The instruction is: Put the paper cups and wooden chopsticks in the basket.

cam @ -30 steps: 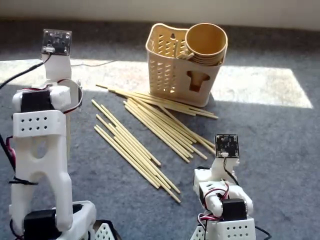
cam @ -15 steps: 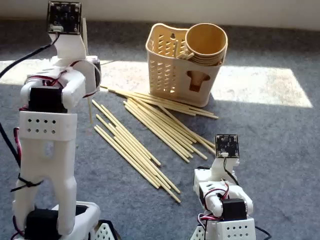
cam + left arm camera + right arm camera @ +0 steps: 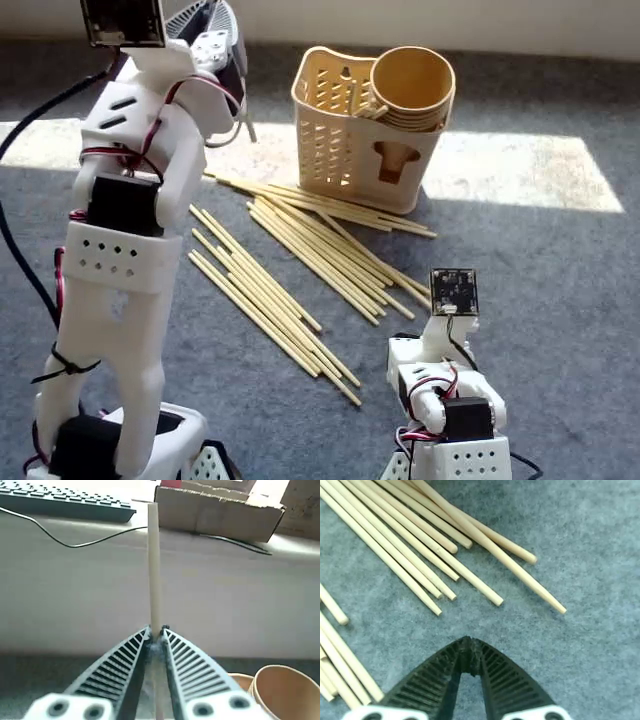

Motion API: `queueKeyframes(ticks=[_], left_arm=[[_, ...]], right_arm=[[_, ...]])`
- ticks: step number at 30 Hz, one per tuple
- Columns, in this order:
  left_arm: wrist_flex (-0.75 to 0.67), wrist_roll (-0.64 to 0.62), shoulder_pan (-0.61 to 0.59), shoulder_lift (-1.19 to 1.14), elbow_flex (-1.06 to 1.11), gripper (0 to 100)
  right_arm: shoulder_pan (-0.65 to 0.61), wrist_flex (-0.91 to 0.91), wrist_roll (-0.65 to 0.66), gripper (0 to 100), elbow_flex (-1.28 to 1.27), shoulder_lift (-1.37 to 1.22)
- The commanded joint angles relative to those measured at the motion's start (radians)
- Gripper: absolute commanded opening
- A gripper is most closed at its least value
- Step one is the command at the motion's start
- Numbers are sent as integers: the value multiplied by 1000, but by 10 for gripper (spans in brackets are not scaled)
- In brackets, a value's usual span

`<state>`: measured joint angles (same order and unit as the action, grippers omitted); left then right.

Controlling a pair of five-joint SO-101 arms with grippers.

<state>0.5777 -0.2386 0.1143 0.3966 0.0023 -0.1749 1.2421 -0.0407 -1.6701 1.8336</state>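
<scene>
The left gripper (image 3: pixel 156 632), clenched on a chopstick (image 3: pixel 154 565) jutting straight past its tips, hangs near the basket (image 3: pixel 340 150), which sits lower, beside it.

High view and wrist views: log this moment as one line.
left pincer: shut on chopstick, aloft | right pincer: shut, empty | paper cups: in basket | loose chopsticks: beside basket

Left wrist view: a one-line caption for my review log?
Left arm's jaws shut on one wooden chopstick, paper cups in sight.
</scene>
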Motion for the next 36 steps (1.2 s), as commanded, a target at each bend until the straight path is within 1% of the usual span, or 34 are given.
queueKeyframes(ticks=[1, 3, 7, 12, 16, 26, 31, 34, 36], left_arm=[[-129, -12, 76, 33, -44, 5], [-184, -9, 113, 31, -42, 5], [-282, -9, 148, 8, -22, 5], [-503, -9, 147, -65, 39, 5], [-620, -9, 140, -105, 102, 5], [-730, -9, 82, -137, 309, 5], [-775, -8, 70, -137, 441, 5], [-825, -8, 58, -137, 496, 5], [-829, -9, 58, -137, 516, 5]], right_arm=[[8, 10, -2, 5, -150, 4], [8, 10, -2, 5, -150, 4], [8, 10, -2, 5, -150, 4], [8, 10, -2, 5, -150, 4], [8, 10, -2, 5, -150, 4], [8, 10, -2, 5, -150, 4], [8, 10, -2, 5, -150, 4], [8, 10, -2, 5, -150, 4], [8, 10, -2, 5, -150, 4]])
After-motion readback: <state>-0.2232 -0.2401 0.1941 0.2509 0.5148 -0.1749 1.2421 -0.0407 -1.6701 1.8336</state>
